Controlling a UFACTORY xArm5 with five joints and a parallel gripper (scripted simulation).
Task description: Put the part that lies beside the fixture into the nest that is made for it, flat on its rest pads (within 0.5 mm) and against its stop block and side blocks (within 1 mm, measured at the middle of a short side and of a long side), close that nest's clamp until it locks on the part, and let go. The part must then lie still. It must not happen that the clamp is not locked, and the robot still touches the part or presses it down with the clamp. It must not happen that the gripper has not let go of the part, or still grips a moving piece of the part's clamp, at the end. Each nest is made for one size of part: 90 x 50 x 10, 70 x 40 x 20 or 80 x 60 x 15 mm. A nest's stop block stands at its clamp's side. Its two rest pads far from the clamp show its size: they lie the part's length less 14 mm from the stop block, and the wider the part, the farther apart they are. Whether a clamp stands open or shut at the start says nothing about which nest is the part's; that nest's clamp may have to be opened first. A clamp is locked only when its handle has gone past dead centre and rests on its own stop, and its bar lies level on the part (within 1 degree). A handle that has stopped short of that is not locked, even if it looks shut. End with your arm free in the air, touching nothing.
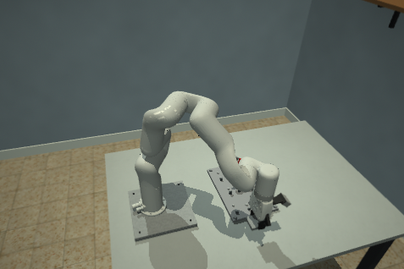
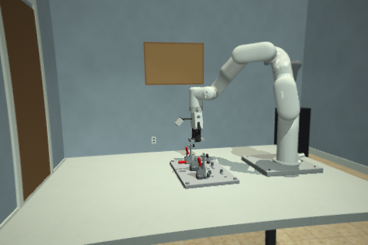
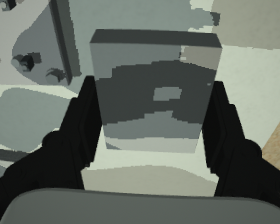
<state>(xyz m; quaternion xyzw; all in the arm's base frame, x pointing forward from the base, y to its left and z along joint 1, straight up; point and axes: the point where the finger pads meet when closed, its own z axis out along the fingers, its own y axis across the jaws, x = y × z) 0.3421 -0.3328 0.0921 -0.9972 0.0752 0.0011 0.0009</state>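
Note:
My gripper (image 3: pixel 153 97) is shut on the part (image 3: pixel 155 90), a grey rectangular block held between the two black fingers. In the exterior view the gripper (image 2: pixel 196 135) hangs well above the fixture plate (image 2: pixel 204 173), over its far end. The fixture is a grey plate with nests, small blocks and red-handled clamps (image 2: pixel 198 161). In the top view the gripper (image 1: pixel 262 217) is at the near right edge of the fixture (image 1: pixel 232 194), and the arm hides much of the plate. In the wrist view the plate's edge and some pads (image 3: pixel 24 63) show at the left.
The arm's base plate (image 1: pixel 162 216) stands on the table left of the fixture. The table's edges (image 1: pixel 325 254) run in front and to the right. A wall closes the back.

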